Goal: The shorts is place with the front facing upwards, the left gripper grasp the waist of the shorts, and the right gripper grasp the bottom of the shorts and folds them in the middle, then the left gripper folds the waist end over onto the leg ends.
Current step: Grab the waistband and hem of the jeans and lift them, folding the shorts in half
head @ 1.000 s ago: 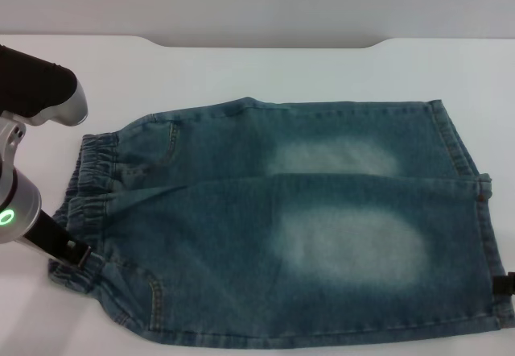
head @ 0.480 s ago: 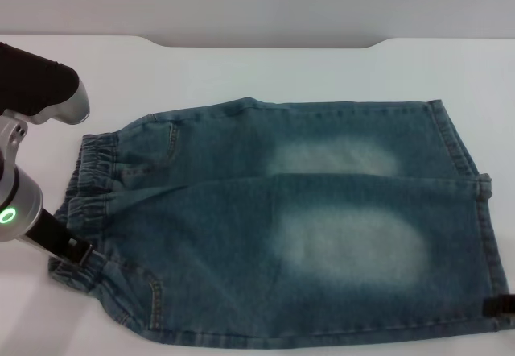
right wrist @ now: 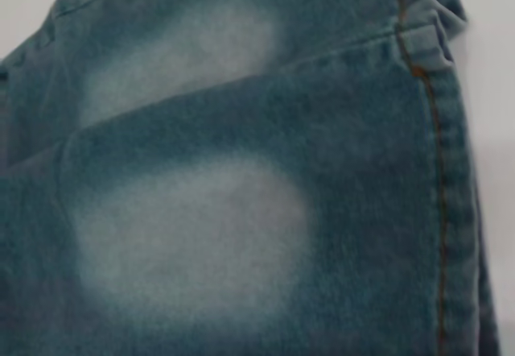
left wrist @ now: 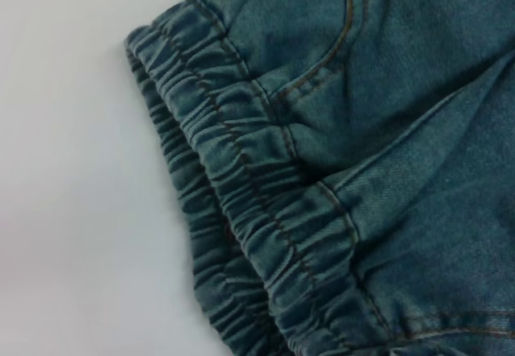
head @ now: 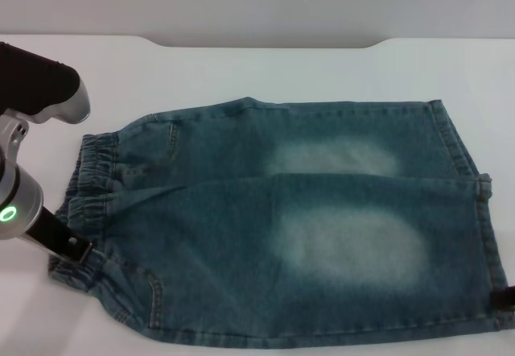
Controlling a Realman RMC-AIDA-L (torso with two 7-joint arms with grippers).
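With the shorts (head: pixel 282 227) flat on the white surface (head: pixel 265 66), the left gripper (head: pixel 76 251) sits at the waist (head: pixel 92 203) and the right gripper (head: pixel 507 298) by the bottom of the shorts (head: pixel 483 243), fingers' spread untellable, so a shallow pinch may drop a denim layer mid-fold.

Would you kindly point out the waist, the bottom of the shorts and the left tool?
waist (left wrist: pixel 241 203): left wrist view, puckered elastic band.
bottom of the shorts (head: pixel 483 227): head view, near leg's hem.
left tool (head: pixel 74 251): head view, black claw end.
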